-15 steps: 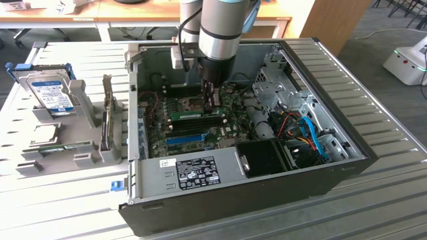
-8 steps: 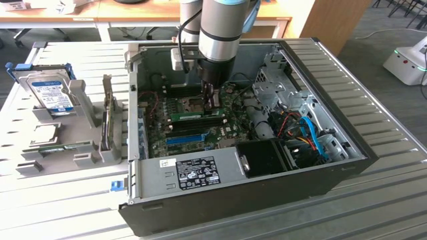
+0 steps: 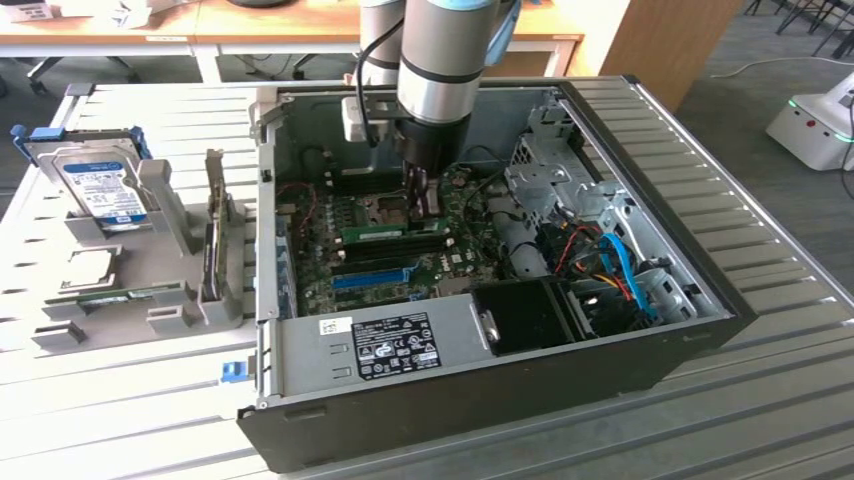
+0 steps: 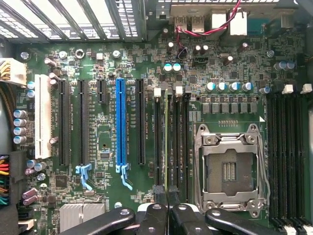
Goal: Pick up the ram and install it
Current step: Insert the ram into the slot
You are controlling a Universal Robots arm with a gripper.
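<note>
Slatted grey table (image 3: 120, 400), open PC case (image 3: 441, 420): gripper (image 4: 167, 205) shut and empty just above the ram (image 4: 166, 137), edge-on in the DIMM slot bank (image 4: 182, 142) just beside the empty CPU socket (image 4: 229, 169); judged best: keep it plumb, press evenly.

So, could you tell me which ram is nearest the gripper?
The ram standing in the motherboard, right below the gripper; the other ram lies in the grey holder outside the case.
</note>
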